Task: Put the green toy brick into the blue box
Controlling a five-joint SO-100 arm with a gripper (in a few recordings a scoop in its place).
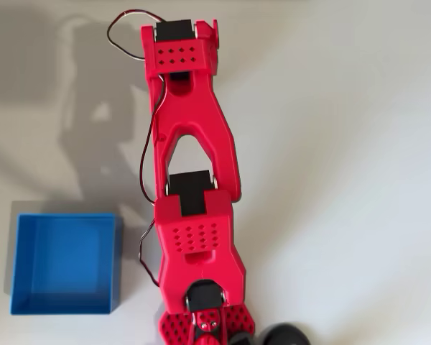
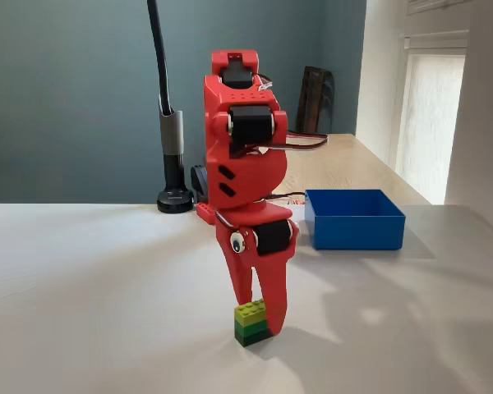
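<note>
The green toy brick [image 2: 248, 321] is a small stack of lime and darker green layers resting on the white table in the fixed view. My red gripper [image 2: 261, 317] points straight down over it. One finger [image 2: 243, 283] stands behind the brick and the other finger [image 2: 277, 308] presses against its right side, and the jaws are closing on it. The blue box [image 2: 354, 220] stands empty behind and to the right of the arm. In the overhead view the blue box [image 1: 65, 263] lies at the lower left, left of the red arm [image 1: 194, 180].
A black stand with a round base [image 2: 174, 197] rises behind the arm. A dark round object [image 1: 284, 336] sits by the arm's base. Thin cables [image 1: 149, 154] run along the arm. White table surface spreads on both sides.
</note>
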